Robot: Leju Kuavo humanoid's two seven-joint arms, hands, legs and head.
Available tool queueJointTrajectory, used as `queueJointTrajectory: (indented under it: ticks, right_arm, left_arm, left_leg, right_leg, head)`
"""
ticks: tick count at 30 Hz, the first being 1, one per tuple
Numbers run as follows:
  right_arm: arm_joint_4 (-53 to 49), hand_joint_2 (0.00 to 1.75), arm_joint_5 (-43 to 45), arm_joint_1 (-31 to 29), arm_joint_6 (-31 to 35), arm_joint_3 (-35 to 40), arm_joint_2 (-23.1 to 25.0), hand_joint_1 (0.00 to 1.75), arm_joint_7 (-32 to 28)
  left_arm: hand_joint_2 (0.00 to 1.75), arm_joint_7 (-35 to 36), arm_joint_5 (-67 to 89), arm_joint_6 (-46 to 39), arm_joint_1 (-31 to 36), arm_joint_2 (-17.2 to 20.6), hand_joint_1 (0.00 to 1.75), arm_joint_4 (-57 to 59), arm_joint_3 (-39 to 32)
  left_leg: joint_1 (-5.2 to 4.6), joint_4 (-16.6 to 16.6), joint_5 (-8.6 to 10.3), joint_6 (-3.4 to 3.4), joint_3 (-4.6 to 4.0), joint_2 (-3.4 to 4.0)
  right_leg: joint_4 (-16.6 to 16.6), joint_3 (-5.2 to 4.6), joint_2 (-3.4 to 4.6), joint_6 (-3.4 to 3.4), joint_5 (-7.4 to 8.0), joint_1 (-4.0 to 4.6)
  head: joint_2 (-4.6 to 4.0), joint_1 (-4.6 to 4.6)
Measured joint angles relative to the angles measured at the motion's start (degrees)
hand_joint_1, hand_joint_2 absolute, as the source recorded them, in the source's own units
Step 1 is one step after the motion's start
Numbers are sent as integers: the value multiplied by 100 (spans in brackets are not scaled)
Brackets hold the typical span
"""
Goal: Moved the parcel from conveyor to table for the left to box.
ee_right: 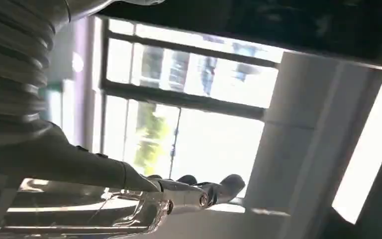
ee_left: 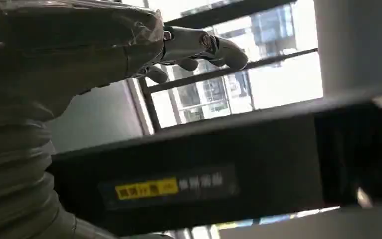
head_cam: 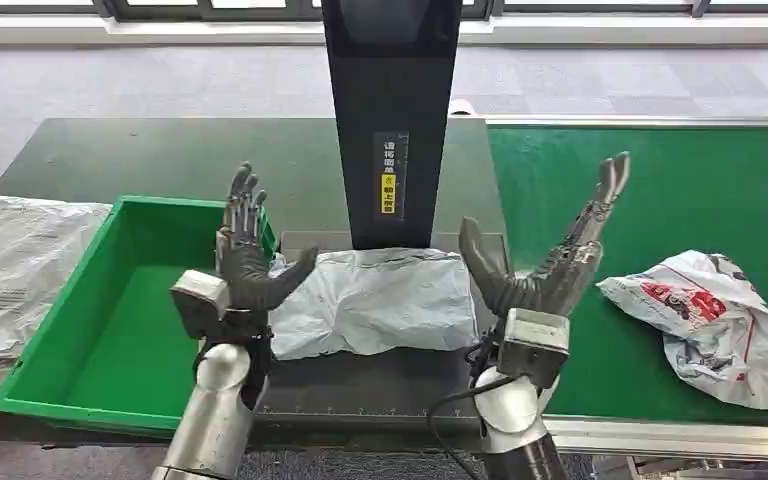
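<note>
A grey plastic parcel (head_cam: 375, 298) lies flat on the dark table (head_cam: 380, 385) at the foot of a black post. My left hand (head_cam: 247, 250) is raised just left of it, fingers spread upward, thumb near the parcel's left edge, holding nothing. On the parcel's right side my right hand (head_cam: 550, 255) is lifted with fingers spread and empty. A green box (head_cam: 110, 320) stands left of the parcel. In the left wrist view the left hand (ee_left: 199, 47) points up past the post; in the right wrist view the right hand (ee_right: 199, 191) points toward windows.
A black post (head_cam: 392, 120) with a yellow label rises behind the parcel. The green conveyor belt (head_cam: 660, 190) runs on the right and carries a white bag with red print (head_cam: 720, 320). A clear plastic bag (head_cam: 10, 270) lies left of the box.
</note>
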State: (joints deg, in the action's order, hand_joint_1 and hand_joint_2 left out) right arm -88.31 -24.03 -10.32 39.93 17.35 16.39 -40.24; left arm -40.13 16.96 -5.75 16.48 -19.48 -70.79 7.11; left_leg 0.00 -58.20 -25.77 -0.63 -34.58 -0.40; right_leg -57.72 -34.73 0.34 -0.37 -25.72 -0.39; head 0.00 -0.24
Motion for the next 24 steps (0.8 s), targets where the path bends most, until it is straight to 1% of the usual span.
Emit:
queueJointTrajectory:
  ticks: [2,4,5,7,11,16,20,24]
  right_arm:
    - [-386,175,-122,55,9,-96,-11,0,2]
    - [-666,175,-89,109,11,-197,-22,0,11]
    - [-806,175,-13,130,11,-267,-31,0,11]
    - [-972,175,75,164,20,-356,-35,0,13]
    - [-1177,175,101,204,17,-389,-48,0,13]
    - [-1236,175,77,221,17,-446,-48,0,13]
    - [-1264,175,77,230,17,-487,-48,0,13]
    - [-1264,175,77,232,17,-494,-48,0,15]
  left_arm:
    - [175,127,982,-181,129,-11,0,332,295]
    - [175,367,1482,-370,271,-26,0,752,408]
    - [175,260,1576,-525,347,-35,0,1034,410]
    - [175,65,1637,-640,438,-35,0,1460,408]
    - [175,13,1665,-662,506,-39,0,1868,408]
    - [175,20,1765,-620,532,-50,0,2049,408]
    - [175,212,2059,-620,569,-50,0,2185,408]
    - [175,254,2115,-620,576,-50,0,2275,408]
  left_leg:
    - [0,0,-4,4,4,4]
    - [-5,0,-7,6,6,24]
    - [-5,0,-7,6,10,32]
    - [-5,0,-6,6,12,32]
    - [-4,0,-4,4,13,32]
    - [-3,1,-4,4,12,31]
    - [-4,1,-5,5,11,31]
    - [-4,0,-5,5,11,31]
  right_leg:
    - [0,5,1,1,-1,-1]
    - [0,1,15,3,2,-5]
    - [0,2,23,4,5,-5]
    - [0,1,24,3,9,-5]
    - [0,2,22,1,10,-4]
    - [-1,2,21,1,9,-3]
    - [0,3,21,2,9,-4]
    - [0,3,21,2,9,-5]
  head:
    - [-2,2]
    - [0,0]
    - [-2,0]
    - [0,-2]
    - [0,0]
    - [0,0]
    - [0,0]
    - [0,0]
